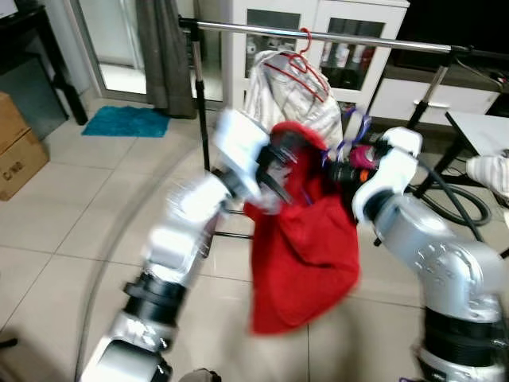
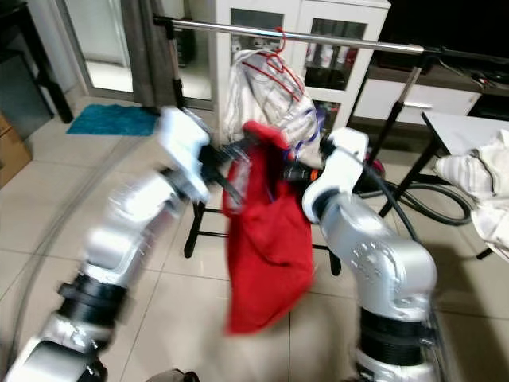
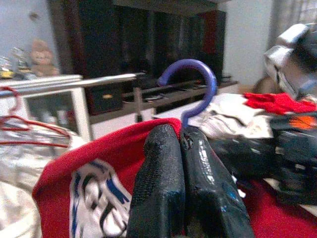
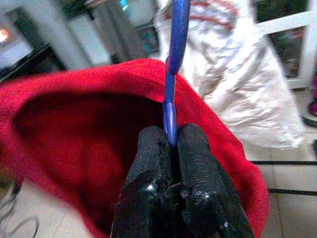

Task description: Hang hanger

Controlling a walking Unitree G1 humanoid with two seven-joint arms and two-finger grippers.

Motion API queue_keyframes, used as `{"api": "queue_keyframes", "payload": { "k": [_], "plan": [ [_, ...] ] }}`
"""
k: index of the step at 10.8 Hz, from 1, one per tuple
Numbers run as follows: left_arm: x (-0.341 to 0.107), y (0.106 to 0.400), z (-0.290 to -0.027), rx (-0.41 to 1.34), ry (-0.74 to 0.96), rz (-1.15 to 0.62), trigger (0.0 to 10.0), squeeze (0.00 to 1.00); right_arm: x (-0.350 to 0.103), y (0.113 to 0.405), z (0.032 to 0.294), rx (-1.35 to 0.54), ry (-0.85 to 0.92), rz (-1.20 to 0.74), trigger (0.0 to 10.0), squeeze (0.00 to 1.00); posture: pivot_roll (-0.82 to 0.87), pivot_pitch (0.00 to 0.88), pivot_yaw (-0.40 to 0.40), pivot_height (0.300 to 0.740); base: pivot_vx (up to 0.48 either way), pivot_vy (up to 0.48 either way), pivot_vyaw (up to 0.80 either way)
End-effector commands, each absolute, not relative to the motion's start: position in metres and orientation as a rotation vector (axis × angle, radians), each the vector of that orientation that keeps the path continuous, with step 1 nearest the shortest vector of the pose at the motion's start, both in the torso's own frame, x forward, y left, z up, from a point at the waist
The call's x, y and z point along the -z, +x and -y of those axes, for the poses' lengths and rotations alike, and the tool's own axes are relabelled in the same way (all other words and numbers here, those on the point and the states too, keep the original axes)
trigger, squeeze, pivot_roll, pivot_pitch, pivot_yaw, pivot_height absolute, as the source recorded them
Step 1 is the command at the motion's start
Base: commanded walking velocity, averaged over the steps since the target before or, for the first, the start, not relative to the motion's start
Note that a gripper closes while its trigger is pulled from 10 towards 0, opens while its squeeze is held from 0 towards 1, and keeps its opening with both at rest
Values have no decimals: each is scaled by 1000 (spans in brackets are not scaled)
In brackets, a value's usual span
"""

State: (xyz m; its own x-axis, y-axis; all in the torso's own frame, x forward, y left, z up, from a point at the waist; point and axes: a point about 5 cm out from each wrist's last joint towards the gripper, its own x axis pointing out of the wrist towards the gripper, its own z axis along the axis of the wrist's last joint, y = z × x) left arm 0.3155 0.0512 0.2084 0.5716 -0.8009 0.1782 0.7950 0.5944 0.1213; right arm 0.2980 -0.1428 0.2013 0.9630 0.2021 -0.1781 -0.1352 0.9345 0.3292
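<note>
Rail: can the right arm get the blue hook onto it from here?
Probably yes. The right gripper is shut on the blue hanger, below the rail. Rail to the right of the white garment looks bare, so nothing blocks the lift.

Head stereo pair looks forward and down from above both arms, sharing the clothes rail (image 1: 318,33) and red garment (image 1: 302,255). Each wrist camera sights closely along its own black fingers (image 3: 168,188) — both meet at the blue hanger (image 4: 173,74).

Two plastic hangers, one purple (image 3: 193,82) and one red (image 1: 298,68); several garments, red (image 1: 302,247) and white (image 1: 278,99).
</note>
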Motion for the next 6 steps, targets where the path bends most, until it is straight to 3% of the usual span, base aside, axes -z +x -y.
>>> {"api": "queue_keyframes", "payload": {
  "k": [1, 3, 4, 5, 6],
  "plan": [
    [-214, 312, -52, 965, 34, 239, 0, 0, -210, 302, 152, -114, 337, -151, 10000, 0, -85, 0, -28, 740, 0, 0, 0],
    [-207, 304, -56, 1035, -67, 165, 0, 0, -231, 307, 151, -109, 476, 4, 10000, 0, -83, 0, -29, 740, 0, 0, 0],
    [-210, 292, -51, 1145, -116, 159, 0, 0, -224, 307, 140, -197, 414, -49, 10000, 0, -86, 0, -29, 740, 0, 0, 0],
    [-221, 291, -50, 1150, -161, 217, 0, 0, -211, 305, 133, -249, 292, -119, 10000, 0, -85, 0, -31, 740, 0, 0, 0],
    [-248, 304, -63, 1018, -216, 342, 0, 0, -200, 303, 132, -233, 243, -153, 10000, 0, -81, 0, -34, 740, 0, 0, 0]
  ]
}}
